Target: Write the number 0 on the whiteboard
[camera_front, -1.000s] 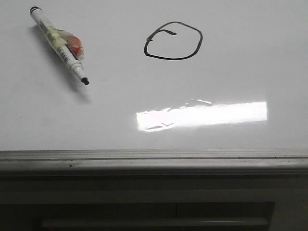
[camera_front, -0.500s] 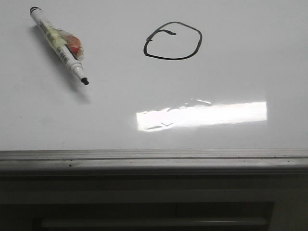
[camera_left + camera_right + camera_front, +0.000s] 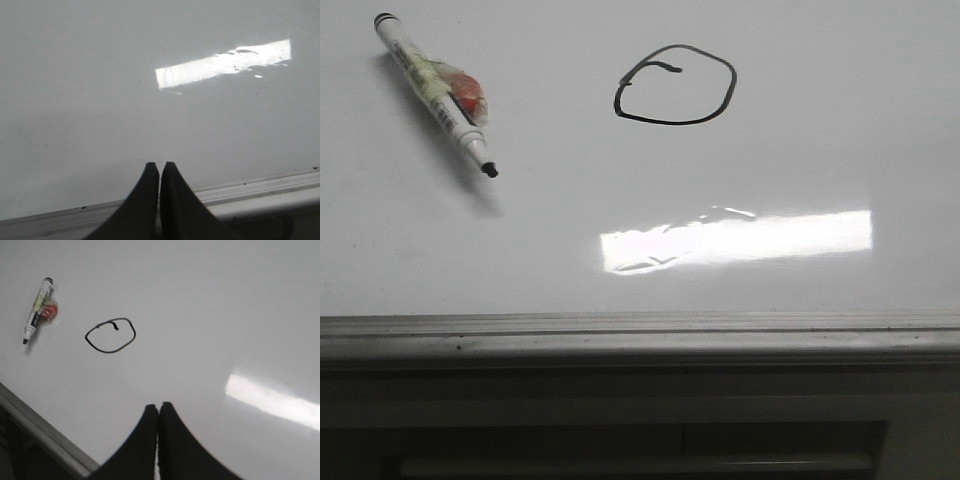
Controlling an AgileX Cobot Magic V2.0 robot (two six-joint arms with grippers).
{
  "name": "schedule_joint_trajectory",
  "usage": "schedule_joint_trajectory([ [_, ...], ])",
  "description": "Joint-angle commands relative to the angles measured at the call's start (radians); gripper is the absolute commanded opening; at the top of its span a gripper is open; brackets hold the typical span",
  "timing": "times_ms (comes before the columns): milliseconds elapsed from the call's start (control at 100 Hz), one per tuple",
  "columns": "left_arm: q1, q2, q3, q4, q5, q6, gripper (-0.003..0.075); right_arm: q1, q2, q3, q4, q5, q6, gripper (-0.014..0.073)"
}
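A black marker loop, the number 0 [image 3: 675,85], is drawn on the whiteboard [image 3: 820,130], wider than tall with a small hook at its upper left; the right wrist view shows the number 0 [image 3: 110,335] too. A white black-tipped marker pen [image 3: 434,92] lies uncapped on the board to the left of the loop, also seen as the pen [image 3: 36,310] in the right wrist view. My left gripper [image 3: 159,164] is shut and empty above the whiteboard [image 3: 75,100] near its frame. My right gripper [image 3: 158,405] is shut and empty over the whiteboard [image 3: 215,300], apart from the loop. Neither gripper shows in the front view.
The grey metal frame edge [image 3: 640,330] runs along the board's near side, with a darker ledge below it. A bright rectangular glare [image 3: 735,240] sits on the board near the frame. The frame [image 3: 260,185] also shows behind the left fingers.
The whole front view has shifted slightly left; pen and loop keep their positions relative to each other. Nothing was taken hold of or let go.
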Motion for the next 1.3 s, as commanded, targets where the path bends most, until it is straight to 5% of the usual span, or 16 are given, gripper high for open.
schedule_joint_trajectory([
  [0,0.000,-0.022,0.032,0.000,-0.053,-0.011,-0.0020,-0.153,0.050,0.020,0.102,-0.151,-0.036,-0.0057],
  [110,0.000,-0.022,0.032,0.000,-0.053,-0.011,-0.0020,-0.363,0.065,0.111,0.351,-0.264,-0.125,-0.0058],
  [280,0.000,-0.022,0.032,0.000,-0.053,-0.011,-0.0020,-0.673,0.063,0.305,0.768,-0.591,-0.538,-0.0057],
  [420,0.000,-0.022,0.032,0.000,-0.053,-0.011,-0.0020,-0.776,0.057,0.395,0.768,-0.646,-0.555,-0.0058],
  [630,0.000,-0.022,0.032,0.000,-0.053,-0.011,-0.0020,-0.789,-0.059,0.392,0.768,-0.349,-0.555,-0.0057],
  [1290,0.000,-0.022,0.032,0.000,-0.053,-0.011,-0.0020,-0.791,-0.062,0.392,0.759,-0.355,-0.555,-0.0058],
])
